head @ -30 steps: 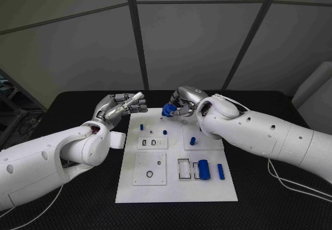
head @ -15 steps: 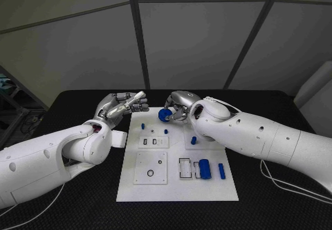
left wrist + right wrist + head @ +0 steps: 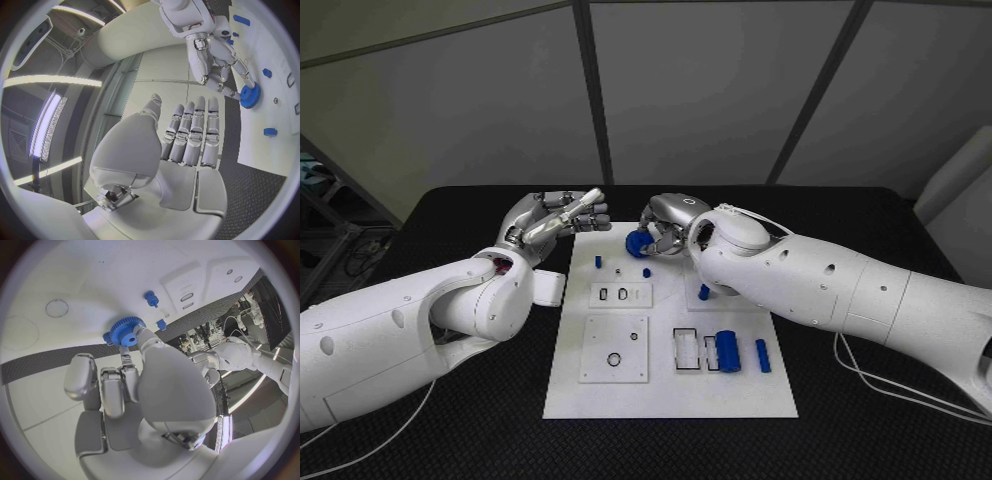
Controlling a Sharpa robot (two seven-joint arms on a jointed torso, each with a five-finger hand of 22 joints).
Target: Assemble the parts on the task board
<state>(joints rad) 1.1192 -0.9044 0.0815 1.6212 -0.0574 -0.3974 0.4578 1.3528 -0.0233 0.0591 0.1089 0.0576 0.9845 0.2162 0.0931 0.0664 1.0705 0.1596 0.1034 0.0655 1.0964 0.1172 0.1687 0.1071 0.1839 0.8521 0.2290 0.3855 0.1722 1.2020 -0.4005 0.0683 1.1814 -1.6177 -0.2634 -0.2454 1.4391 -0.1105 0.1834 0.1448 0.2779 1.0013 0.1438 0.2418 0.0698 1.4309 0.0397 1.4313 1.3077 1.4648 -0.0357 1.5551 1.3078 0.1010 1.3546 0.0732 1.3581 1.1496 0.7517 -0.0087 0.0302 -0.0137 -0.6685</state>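
Blue gear (image 3: 639,242) pinched at the fingertips of the right hand (image 3: 669,222), which hovers over the far end of the white task board (image 3: 669,395), just beyond two small blue pegs (image 3: 597,264). A white plate lies between the hand and a blue cylinder (image 3: 727,352) near the board's right edge. Since a second ago the right hand has carried the gear leftward, closer to the left hand (image 3: 557,220). That left hand hangs beside the board's far left corner, fingers straight and together, holding nothing.
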